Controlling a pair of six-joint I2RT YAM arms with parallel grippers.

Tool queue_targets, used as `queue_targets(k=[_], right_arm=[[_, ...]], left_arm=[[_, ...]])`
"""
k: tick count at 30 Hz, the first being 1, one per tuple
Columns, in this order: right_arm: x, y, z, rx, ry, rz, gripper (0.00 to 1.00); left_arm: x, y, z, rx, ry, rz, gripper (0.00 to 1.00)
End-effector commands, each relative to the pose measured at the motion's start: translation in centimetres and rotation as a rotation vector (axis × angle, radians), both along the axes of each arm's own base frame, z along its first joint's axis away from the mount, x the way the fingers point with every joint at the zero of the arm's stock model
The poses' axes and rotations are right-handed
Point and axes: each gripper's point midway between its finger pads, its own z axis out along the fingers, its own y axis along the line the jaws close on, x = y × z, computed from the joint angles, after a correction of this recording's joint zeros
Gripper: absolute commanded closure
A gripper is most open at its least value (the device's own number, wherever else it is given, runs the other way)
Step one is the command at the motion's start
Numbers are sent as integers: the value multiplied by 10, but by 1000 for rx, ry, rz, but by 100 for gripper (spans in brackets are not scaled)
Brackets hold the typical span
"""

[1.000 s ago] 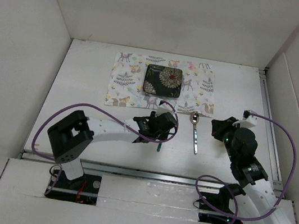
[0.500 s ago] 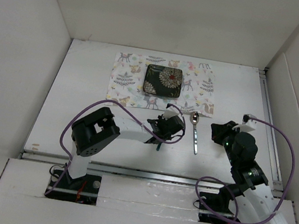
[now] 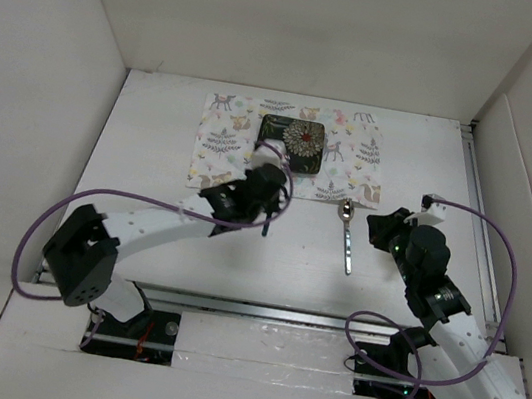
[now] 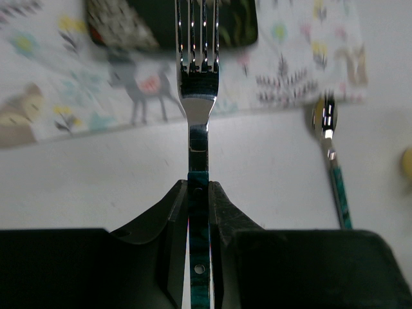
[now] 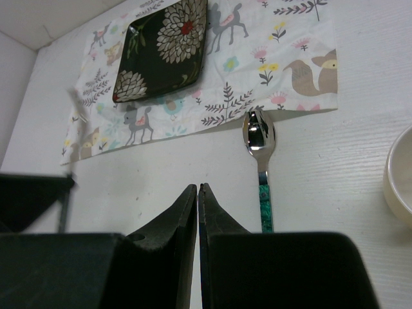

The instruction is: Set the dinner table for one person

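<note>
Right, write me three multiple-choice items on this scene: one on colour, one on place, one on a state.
1. The square floral ceramic plate is mainly: A black, B red, C white.
2. The teal-handled metal spoon lies: A on the plate, B on the white tabletop, C lifted in the air.
3. The left claw is: A open and empty, B shut on the teal-handled metal fork, C shut on the spoon.
Key: A, dark ground behind the flowers; B, it rests flat on bare tabletop; B, the fork's handle is pinched between both fingers.

Tally: one fork (image 4: pixel 198 96), one spoon (image 3: pixel 346 230), one floral plate (image 3: pixel 291 144), one placemat (image 3: pixel 222 142), one pale bowl (image 5: pixel 400 174) (rim only, right of the spoon).
</note>
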Motion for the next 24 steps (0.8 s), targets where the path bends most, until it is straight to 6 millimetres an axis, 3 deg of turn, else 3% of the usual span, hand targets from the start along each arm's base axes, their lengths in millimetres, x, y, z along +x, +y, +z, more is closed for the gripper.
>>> queue_targets(k=[1, 3, 5, 8, 11, 12, 15, 19, 24], right_arm=[[10, 15, 43, 42, -123, 45, 90], [11, 22, 40, 30, -111, 62, 90], [10, 24, 36, 15, -96, 68, 90], [9, 23, 25, 0, -91, 45, 89], [10, 19, 16, -5, -79, 25, 89], [10, 19, 14, -6, -82, 24, 90], [11, 19, 8, -16, -62, 21, 89], [11, 18, 9, -17, -65, 18, 89], [13, 20, 7, -22, -60, 22, 89]], left_arm=[[66, 61, 47, -116, -85, 144, 100], [94, 74, 52, -141, -95, 176, 100], [119, 100, 43, -121, -48, 241, 100], [165, 114, 30, -59, 2, 284, 100], [189, 117, 20, -29, 48, 261, 100], [209, 117, 17, 7, 45, 255, 100], [224, 130, -6, 135, 81, 253, 100], [231, 151, -32, 169, 137, 270, 100], [230, 152, -54, 162, 161, 245, 100]])
